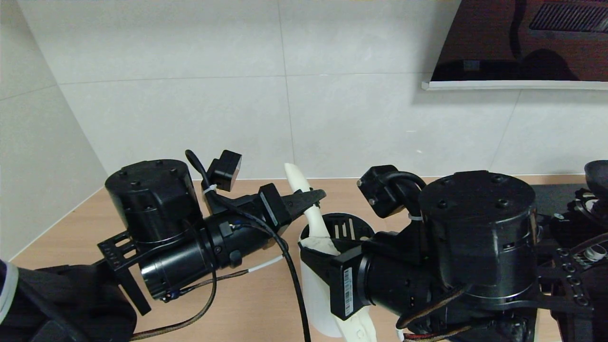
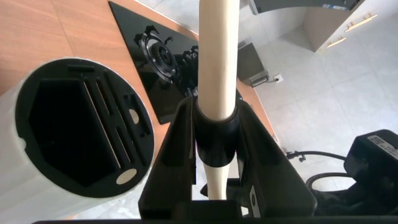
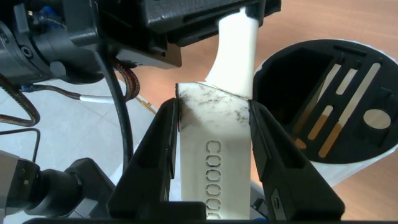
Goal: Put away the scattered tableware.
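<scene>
Where left gripper (image 1: 311,198) clamps, utensil (image 1: 294,176) partly hidden

We see our left gripper (image 2: 216,134) with its fingers (image 2: 179,149) clamped on the round shaft of a cream utensil (image 2: 219,56), which runs on past them. Just beside it is a white holder (image 2: 17,99), its black slotted insert (image 2: 62,130) facing us. A wooden worktop (image 2: 50,25) carries a black gas hob (image 2: 158,59) near the holder. A tiled wall rises past the worktop's edge.
</scene>
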`<state>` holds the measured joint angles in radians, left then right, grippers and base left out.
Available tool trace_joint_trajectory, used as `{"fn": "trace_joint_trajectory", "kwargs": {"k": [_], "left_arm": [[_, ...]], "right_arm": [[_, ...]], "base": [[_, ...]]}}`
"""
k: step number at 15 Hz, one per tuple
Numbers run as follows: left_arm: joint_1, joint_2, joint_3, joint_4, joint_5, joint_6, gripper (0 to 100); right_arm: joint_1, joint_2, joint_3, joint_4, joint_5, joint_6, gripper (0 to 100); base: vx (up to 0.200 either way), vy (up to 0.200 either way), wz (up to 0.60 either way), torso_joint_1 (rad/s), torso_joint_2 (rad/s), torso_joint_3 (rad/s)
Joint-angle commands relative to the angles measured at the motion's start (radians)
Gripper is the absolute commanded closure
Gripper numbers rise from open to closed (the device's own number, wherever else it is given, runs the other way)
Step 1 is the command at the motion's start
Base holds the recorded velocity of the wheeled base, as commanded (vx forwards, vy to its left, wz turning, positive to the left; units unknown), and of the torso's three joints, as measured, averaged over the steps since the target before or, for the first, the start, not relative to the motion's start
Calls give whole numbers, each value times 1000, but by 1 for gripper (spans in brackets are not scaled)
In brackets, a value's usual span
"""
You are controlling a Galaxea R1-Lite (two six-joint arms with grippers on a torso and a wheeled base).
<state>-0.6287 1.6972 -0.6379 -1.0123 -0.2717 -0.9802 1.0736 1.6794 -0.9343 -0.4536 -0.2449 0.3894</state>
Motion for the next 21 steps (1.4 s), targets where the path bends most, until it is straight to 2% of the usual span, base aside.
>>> {"fn": "trace_joint_trajectory", "kwargs": {"k": [1,2,8,12,14,16,18,19,21], "left_arm": [[0,-2,0,0,0,0,100],[0,-2,0,0,0,0,100],[0,-8,-2,0,0,-3,100],[0,-30,-11,15,0,5,100],[3,-57,-23,70,6,48,100],[11,-82,-60,121,51,84,100],[12,-108,-109,232,124,117,100],[11,-120,-148,305,178,149,100],[6,-146,-207,411,278,184,100]], "right_arm": [[0,-1,0,0,-1,-1,100],[0,0,0,0,-2,0,0],[-8,-10,2,0,-4,-1,0],[-95,-56,-3,0,6,-3,0],[-146,-75,-8,1,6,-6,0],[-182,-96,-12,4,7,-7,0],[-219,-101,-11,4,19,-7,0],[-238,-99,-9,4,26,-7,0],[-244,-96,-8,4,27,-7,0]], "base": [[0,0,0,0,0,0],[0,0,0,0,0,0],[0,0,0,0,0,0],[0,0,0,0,0,0],[0,0,0,0,0,0],[0,0,0,0,0,0],[0,0,0,0,0,0],[0,0,0,0,0,0],[0,0,0,0,0,0]]}}
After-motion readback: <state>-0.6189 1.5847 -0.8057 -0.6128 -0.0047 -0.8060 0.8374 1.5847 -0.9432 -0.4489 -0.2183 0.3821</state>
